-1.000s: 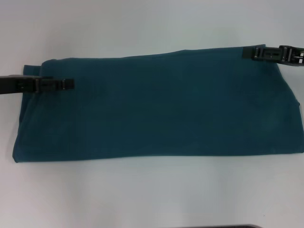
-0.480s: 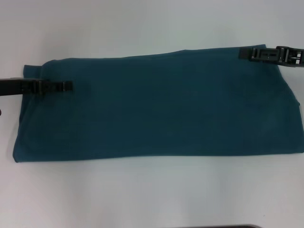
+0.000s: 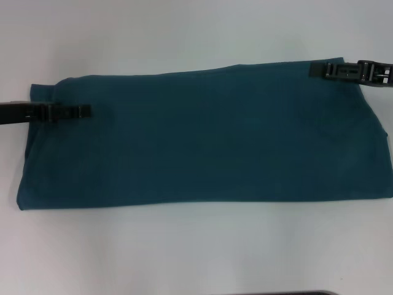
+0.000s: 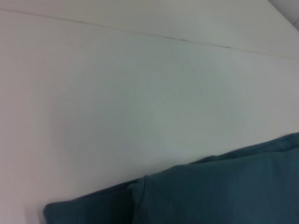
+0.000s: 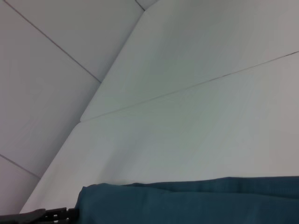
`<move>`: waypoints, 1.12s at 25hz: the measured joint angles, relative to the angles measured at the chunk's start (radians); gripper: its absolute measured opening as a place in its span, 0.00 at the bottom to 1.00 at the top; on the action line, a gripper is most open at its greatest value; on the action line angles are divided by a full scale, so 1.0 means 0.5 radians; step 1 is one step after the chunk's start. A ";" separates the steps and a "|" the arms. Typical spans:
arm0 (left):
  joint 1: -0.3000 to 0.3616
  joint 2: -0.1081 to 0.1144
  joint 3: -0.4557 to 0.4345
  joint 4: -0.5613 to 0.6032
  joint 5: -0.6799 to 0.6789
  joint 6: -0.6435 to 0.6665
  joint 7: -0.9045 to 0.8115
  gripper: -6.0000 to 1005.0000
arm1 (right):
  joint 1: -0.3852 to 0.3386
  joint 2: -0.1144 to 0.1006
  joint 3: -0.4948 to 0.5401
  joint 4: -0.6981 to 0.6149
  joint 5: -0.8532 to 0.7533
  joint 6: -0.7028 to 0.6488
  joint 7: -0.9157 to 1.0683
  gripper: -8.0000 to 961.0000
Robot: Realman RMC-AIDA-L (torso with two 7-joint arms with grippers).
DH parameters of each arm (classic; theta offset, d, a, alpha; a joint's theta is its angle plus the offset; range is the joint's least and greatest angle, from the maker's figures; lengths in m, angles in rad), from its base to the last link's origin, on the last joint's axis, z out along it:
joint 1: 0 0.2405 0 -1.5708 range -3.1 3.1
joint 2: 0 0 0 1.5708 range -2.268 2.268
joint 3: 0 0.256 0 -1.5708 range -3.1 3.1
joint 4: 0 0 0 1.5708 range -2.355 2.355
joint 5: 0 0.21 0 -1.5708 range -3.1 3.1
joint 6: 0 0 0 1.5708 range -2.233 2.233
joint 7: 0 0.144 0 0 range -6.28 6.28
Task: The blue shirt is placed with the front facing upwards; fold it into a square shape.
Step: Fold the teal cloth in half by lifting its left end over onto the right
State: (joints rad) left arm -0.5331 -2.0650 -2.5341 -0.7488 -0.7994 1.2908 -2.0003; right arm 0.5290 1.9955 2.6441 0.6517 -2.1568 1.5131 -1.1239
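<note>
The blue shirt (image 3: pixel 202 135) lies on the white table (image 3: pixel 184 31) as a long folded band running left to right, plain side up with no lettering showing. My left gripper (image 3: pixel 83 111) reaches in from the left edge, over the shirt's left end near its far corner. My right gripper (image 3: pixel 316 70) comes in from the right and sits at the shirt's far right corner. The left wrist view shows the layered folded edge of the shirt (image 4: pixel 215 196). In the right wrist view the shirt (image 5: pixel 187 200) fills the lower edge, with the left gripper (image 5: pixel 46 215) far off.
White table surface surrounds the shirt in front and behind. A thin seam line (image 5: pixel 187 88) crosses the table panels beyond the shirt. A dark strip (image 3: pixel 282 293) shows at the bottom edge of the head view.
The left gripper has drawn back slightly to the left over the shirt. The right gripper has edged a little to the left along the far corner. The shirt lies as before.
</note>
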 joint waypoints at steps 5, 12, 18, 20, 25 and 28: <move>0.017 -0.005 -0.019 -0.082 -0.015 0.108 0.000 0.90 | -0.001 0.000 0.003 0.001 0.006 -0.001 -0.004 0.76; 0.036 -0.006 -0.016 -0.083 -0.003 0.094 -0.003 0.90 | -0.014 0.000 0.004 -0.004 0.020 -0.007 -0.006 0.76; 0.054 -0.006 0.001 -0.072 0.003 0.030 0.002 0.90 | -0.013 0.001 0.004 -0.010 0.025 -0.012 -0.007 0.75; 0.057 -0.006 0.003 -0.071 0.004 0.017 0.004 0.90 | -0.008 0.003 0.004 -0.011 0.025 -0.013 -0.007 0.75; 0.061 -0.005 0.003 -0.048 0.004 -0.023 0.008 0.90 | -0.003 0.004 0.004 -0.015 0.025 -0.017 -0.007 0.75; 0.061 -0.003 0.003 -0.044 0.006 -0.033 0.011 0.90 | -0.002 0.006 0.004 -0.015 0.025 -0.017 -0.007 0.75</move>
State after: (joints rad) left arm -0.5024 -2.0667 -2.5325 -0.7706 -0.7966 1.2744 -1.9948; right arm 0.5278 1.9986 2.6462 0.6442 -2.1444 1.5047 -1.1275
